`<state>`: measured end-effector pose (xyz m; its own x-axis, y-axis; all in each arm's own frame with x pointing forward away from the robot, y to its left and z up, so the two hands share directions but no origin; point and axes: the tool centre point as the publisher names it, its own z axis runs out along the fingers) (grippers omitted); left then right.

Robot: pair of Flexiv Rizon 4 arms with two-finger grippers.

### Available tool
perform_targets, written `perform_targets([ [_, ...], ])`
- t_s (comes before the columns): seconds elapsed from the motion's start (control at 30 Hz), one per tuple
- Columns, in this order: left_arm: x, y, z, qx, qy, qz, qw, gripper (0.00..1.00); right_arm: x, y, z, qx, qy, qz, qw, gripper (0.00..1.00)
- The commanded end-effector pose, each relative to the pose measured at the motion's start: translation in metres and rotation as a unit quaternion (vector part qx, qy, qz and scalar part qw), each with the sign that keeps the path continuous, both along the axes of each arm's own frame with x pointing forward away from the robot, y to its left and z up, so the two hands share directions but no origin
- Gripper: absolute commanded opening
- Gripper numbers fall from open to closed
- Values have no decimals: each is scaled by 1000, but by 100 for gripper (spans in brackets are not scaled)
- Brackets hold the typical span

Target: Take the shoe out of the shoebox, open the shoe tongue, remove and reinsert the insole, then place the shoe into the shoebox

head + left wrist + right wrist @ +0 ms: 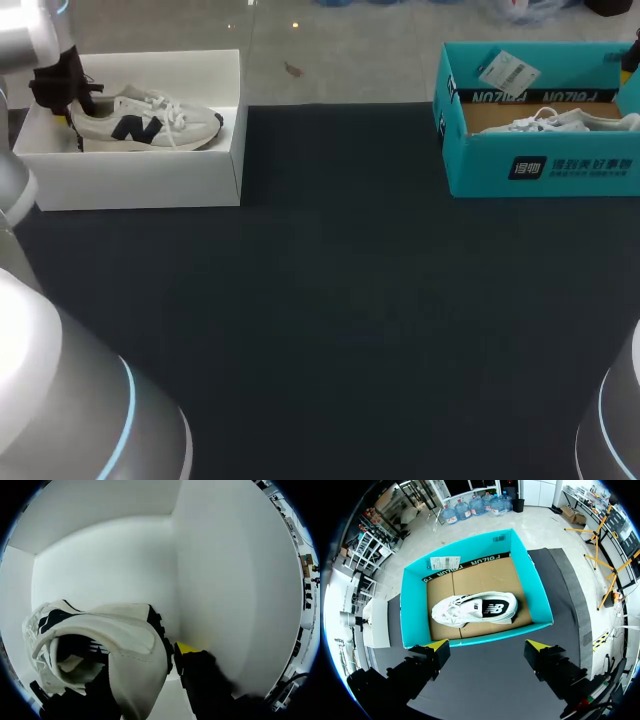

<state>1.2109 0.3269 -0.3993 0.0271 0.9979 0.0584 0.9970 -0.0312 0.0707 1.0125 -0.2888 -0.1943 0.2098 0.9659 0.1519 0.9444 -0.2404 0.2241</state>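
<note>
Sneaker (140,122) sitting in white shoebox (140,185), my left gripper (142,667) pinching heel collar. Looks light with a soft upper, so I'd trust the stiff heel as hold. Right gripper (485,652) spread, hovering over teal shoebox (416,605).

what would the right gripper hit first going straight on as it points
Probably the white sneaker in the teal shoebox, centred ahead of the open right gripper; the box's near wall lies close to that line, so depth is unclear.

Head camera is looking down from behind over the worktop (340,300), white shoebox (140,185) upper left, teal shoebox (480,165) upper right. Left wrist camera is peering closely inside the white one; right wrist camera is overlooking the teal.
</note>
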Motion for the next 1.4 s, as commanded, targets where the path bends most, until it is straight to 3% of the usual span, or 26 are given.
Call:
perform_targets([
  [0.03, 14, 3, -10, -2, 20, 0, 1000, 35, 0, 0, 0, 0, 0, -1, 1000, 100],
  [0.27, 13, 2, -6, 3, 21, -6, 1000, 18, 0, 0, 0, 0, 0, -1, 1000, 100],
  [0.37, 12, 4, 2, 7, 16, -5, 1000, 3, 0, 0, 0, 0, 0, -1, 1000, 100],
  [0.43, 12, 5, 7, 6, 13, -3, 1000, 0, 0, 0, 0, 0, 0, -1, 1000, 100],
  [0.8, 10, 6, 48, 6, 25, 11, 1000, 0, 0, 0, 0, 0, 0, -1, 1000, 100],
  [1.1, 2, 6, 102, 21, 37, 8, 999, 0, 0, 0, 0, 0, 0, -1, 1000, 100],
  [1.4, 9, 8, 147, 56, 10, 29, 998, 0, 0, 0, 0, 0, 0, -1, 1000, 100],
])
